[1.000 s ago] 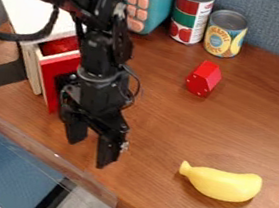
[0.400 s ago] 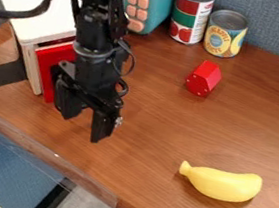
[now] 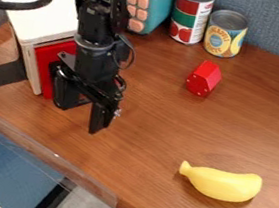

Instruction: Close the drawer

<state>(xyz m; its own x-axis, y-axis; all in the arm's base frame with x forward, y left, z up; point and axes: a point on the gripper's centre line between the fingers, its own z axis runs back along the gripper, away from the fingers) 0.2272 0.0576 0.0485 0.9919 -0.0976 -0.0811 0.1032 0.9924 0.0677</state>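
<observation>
The gripper [image 3: 78, 115] hangs at the front of the small white cabinet [image 3: 40, 10], left of the view's centre, its two fingers apart with nothing between them. Behind and left of it, the red-fronted drawer [image 3: 45, 64] sits pushed in, its face about level with the cabinet's front edges. The gripper's left side is against or very close to the drawer face; the arm hides the face's right part.
A red block [image 3: 204, 78] lies right of the arm, and a yellow banana [image 3: 223, 184] near the front right. Two cans [image 3: 191, 14] and a teal box [image 3: 159, 3] stand at the back. The table edge [image 3: 38, 152] runs along the lower left.
The gripper has moved up the view, toward the cabinet. The drawer, standing out with its red inside showing at first, has slid in. The gripper's fingers remain apart.
</observation>
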